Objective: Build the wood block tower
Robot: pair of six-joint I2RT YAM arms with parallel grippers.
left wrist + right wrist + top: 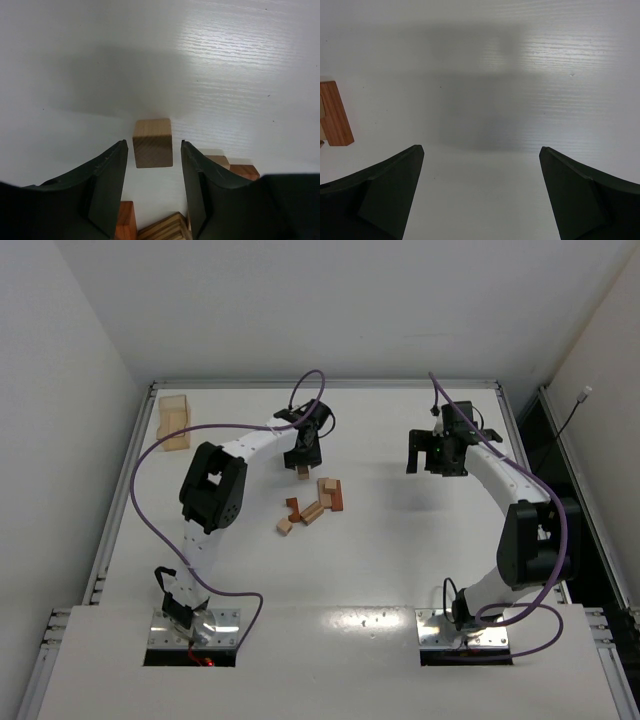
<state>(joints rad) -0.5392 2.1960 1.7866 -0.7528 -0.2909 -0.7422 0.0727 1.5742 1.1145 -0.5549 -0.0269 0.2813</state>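
Note:
A light tan cube (153, 142) sits on the white table just past the tips of my left gripper (153, 145), which is open around it with a gap on each side. In the top view this cube (303, 475) lies right below the left gripper (303, 454). A loose group of tan and reddish-brown blocks (315, 502) lies nearby, with one small tan cube resting on top of the flat bars. Some of them show under the left fingers, a reddish one (125, 220) and a tan one (165, 227). My right gripper (437, 455) is open and empty above bare table (481, 148). A reddish bar (335, 120) shows at the left edge of its view.
A translucent tan plastic box (175, 421) stands at the back left of the table. Purple cables loop along both arms. Raised rails edge the table (400, 540) at the left, back and right.

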